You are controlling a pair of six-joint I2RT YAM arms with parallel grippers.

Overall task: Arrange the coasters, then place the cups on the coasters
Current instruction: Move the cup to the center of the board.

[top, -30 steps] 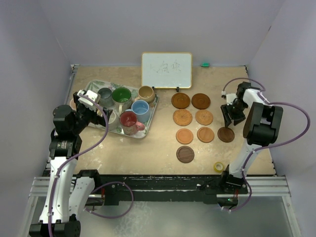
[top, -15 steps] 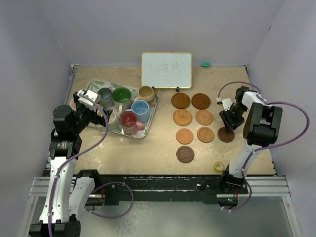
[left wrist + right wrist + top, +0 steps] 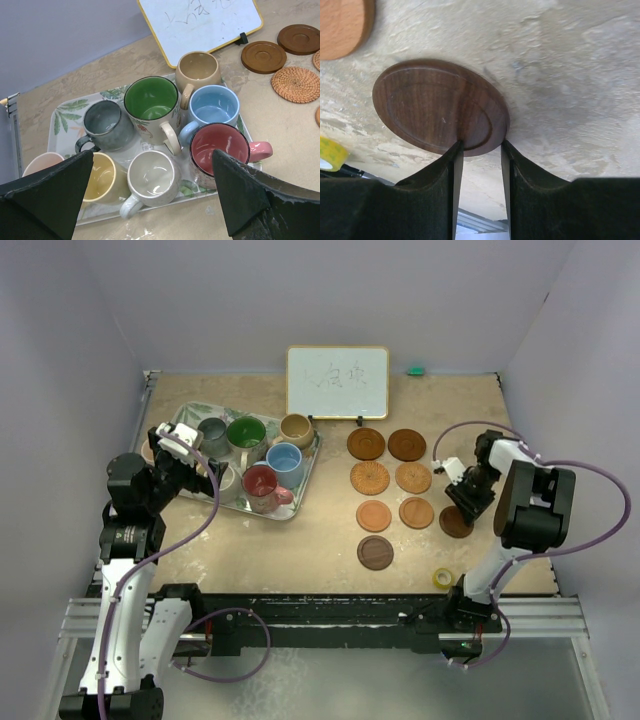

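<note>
top: overhead, whole table point(image 3: 320, 530) | left wrist: near tray point(image 3: 65, 107) | right wrist: close-up

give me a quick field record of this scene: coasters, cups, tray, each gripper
coasters: seven laid in two columns right of centre, eighth dark brown coaster off to their right
cups: eight mugs, all on the tray, e.g. green mug, red mug
tray: leaf-patterned, left side of table
left gripper: open, over the near side of the tray, holding nothing
right gripper: fingers either side of the dark brown coaster's edge
other: whiteboard, yellow tape roll

Even, soft light; all views sharp, faint shadows.
</note>
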